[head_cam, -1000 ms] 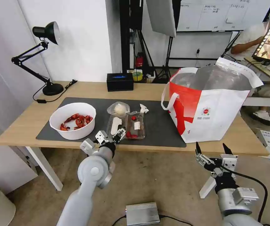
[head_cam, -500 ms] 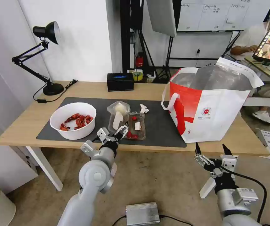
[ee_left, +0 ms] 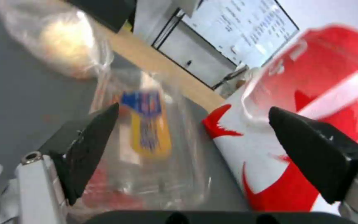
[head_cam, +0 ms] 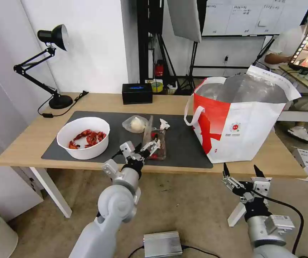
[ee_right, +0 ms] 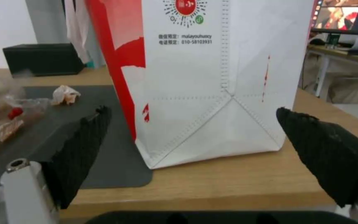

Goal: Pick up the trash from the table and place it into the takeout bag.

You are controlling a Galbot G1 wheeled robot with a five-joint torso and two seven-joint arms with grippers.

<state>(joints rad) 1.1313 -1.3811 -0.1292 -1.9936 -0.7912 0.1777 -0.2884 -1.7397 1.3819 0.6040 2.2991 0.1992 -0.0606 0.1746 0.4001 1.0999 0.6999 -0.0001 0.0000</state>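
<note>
Clear plastic, the clamshell tray (head_cam: 155, 140) is the one piece of trash being handled: its lid stands up on the dark mat (head_cam: 186, 150) while the left pincer (head_cam: 144, 148) sits at its near edge. From the left wrist view the fingers (ee_left: 85, 149) look spread with the tray between them, so I cannot tell whether anything is truly pinched. As I judge it, the task is barely begun: 0 of 4 items are in the takeout bag (head_cam: 247, 132), which stands open at the right of the bench (head_cam: 28, 143). Left on the mat are the white bowl (head_cam: 83, 137) of red shells at the left, the small clear bag (head_cam: 135, 124) with its white lump behind the tray, and the crumpled napkin (head_cam: 164, 124) beside it. The right pincer (head_cam: 243, 171) is held spread at the bench's near edge, above the height of its top, right of centre. The bag's inside bottom is hidden.
</note>
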